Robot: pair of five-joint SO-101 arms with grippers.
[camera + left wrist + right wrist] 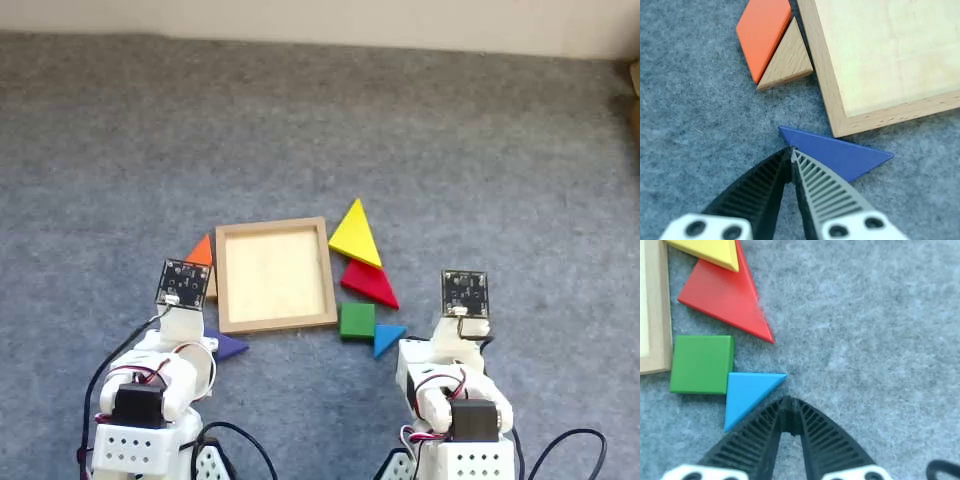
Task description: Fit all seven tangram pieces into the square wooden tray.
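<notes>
The square wooden tray [225, 278] lies empty on the grey carpet between the arms. At its left side lie an orange piece [762, 30] and a plain wood triangle [787, 60]; a dark blue triangle [837, 155] lies at its near left corner. My left gripper [791, 150] is shut, its tips touching the blue triangle's point. Right of the tray lie a yellow triangle [355, 235], a red triangle [725, 297], a green square [701, 364] and a light blue triangle [747, 392]. My right gripper [787, 401] is shut just beside the light blue triangle.
Grey carpet [450, 150] stretches open behind the tray and to both sides. A pale wall edge [300, 20] runs along the far side. Black cables [570, 445] loop beside the arm bases at the near edge.
</notes>
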